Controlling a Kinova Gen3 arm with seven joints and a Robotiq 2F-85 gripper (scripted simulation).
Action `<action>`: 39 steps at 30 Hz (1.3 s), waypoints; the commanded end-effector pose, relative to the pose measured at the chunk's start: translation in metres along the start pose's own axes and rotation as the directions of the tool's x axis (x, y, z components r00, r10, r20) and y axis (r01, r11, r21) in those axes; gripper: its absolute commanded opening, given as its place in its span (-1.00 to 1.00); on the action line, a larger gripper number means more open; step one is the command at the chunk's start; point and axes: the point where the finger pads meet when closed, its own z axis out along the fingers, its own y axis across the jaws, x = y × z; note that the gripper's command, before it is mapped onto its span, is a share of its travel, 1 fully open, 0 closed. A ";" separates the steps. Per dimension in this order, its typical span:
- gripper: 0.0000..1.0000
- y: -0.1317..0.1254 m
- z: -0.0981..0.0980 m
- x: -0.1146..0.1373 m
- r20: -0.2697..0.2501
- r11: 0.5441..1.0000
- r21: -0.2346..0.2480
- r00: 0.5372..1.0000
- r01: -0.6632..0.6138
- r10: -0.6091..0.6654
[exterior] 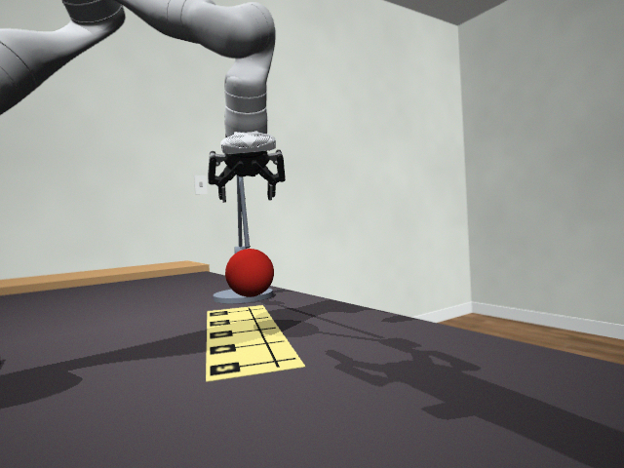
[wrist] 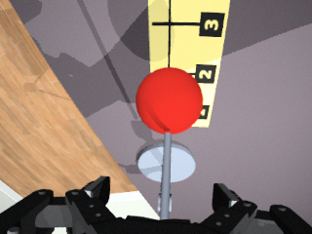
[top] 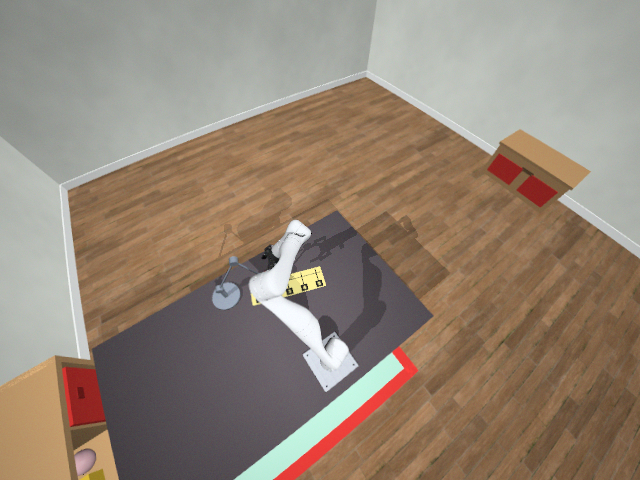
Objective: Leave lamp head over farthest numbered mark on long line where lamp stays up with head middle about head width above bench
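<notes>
While wide apart and holding nothing, hand (exterior: 246,190) directly above red lamp head (exterior: 249,272).

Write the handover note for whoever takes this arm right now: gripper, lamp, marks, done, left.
Gripper: fully open, holding nothing, hanging above the lamp's red head with a gap between them.
Lamp: round base on the dark bench just off the yellow strip; head raised over the strip's near end, about marks 1 to 2.
Marks: 3 and higher lie beyond the head.
Done: nothing gripped so far.
Left: grasp the head, extend it along the line, find the farthest mark where it holds.
</notes>
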 end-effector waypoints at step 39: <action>1.00 0.004 0.071 -0.006 -0.001 1.000 -0.009 1.000 0.012 -0.012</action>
